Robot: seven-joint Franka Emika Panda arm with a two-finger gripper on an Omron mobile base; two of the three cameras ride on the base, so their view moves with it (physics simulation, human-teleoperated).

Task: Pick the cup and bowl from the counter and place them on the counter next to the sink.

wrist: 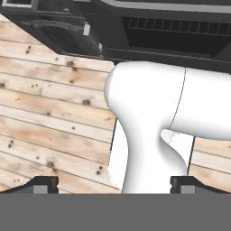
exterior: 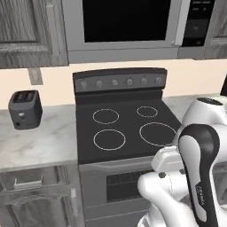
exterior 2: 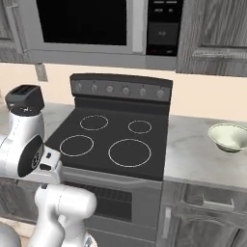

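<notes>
Sitting near the counter's far-right edge (stove beside), the bowl; fingers spread wide, empty.

A pale cream-white round bowl with a faint green tint sits at 3 o'clock on the light grey-beige marbled stone counter. The black glass stove top carries thin white burner rings. A dark grey boxy toaster stands at 9 o'clock. Dark grey wood-grain cabinets hang above a plain peach wall; light knotted wooden floor planks run below.
</notes>
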